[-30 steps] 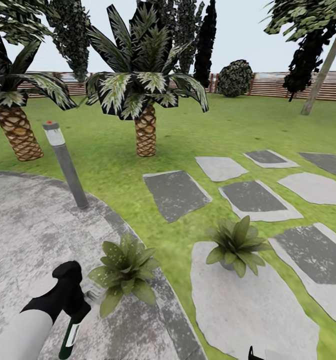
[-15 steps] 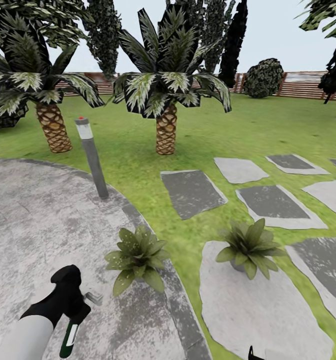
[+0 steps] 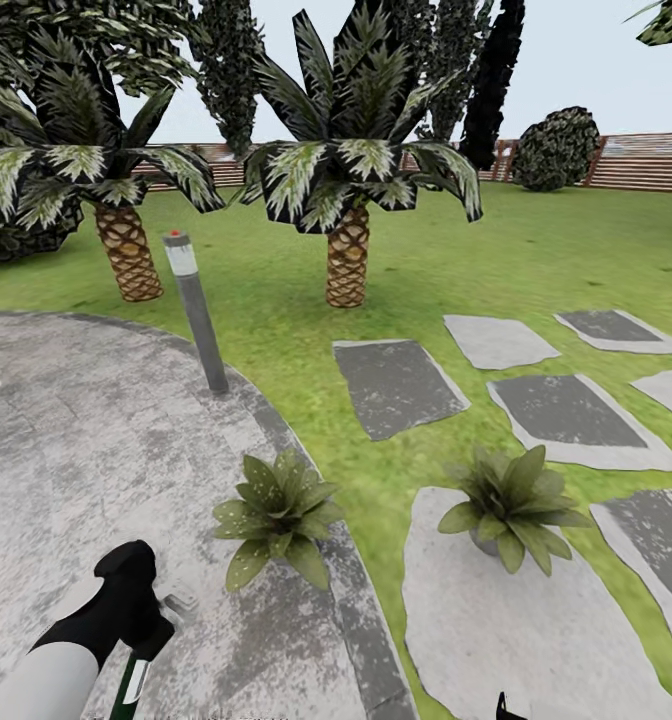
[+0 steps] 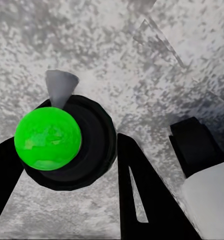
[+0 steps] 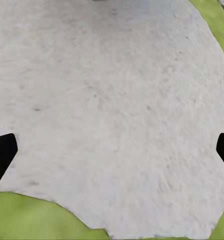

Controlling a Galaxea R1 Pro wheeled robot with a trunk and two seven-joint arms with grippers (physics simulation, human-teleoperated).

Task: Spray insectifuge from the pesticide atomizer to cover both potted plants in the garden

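My left gripper (image 3: 136,638) is low in the head view, over the grey paved patio (image 3: 66,470), shut on the pesticide atomizer (image 3: 128,688), a slim dark green bottle with a white label. In the left wrist view the atomizer's (image 4: 48,138) bright green round top and dark cap sit between the black fingers (image 4: 142,195), its grey nozzle pointing away. One potted plant (image 3: 276,512) stands on the patio's edge just beyond the left gripper. The other potted plant (image 3: 511,503) sits on a pale stepping stone (image 3: 516,630). My right gripper (image 5: 112,152) is open over pale stone.
A grey lamp post (image 3: 198,315) with a red dot stands at the patio's rim. Two palms (image 3: 348,262) with scaly trunks rise on the lawn behind it. Grey stepping stones (image 3: 398,385) run to the right. A brown slatted fence (image 3: 646,160) closes the far side.
The camera has turned left, so the whole scene has slid right in the picture. My left gripper, still holding the atomizer, sits slightly lower in the frame.
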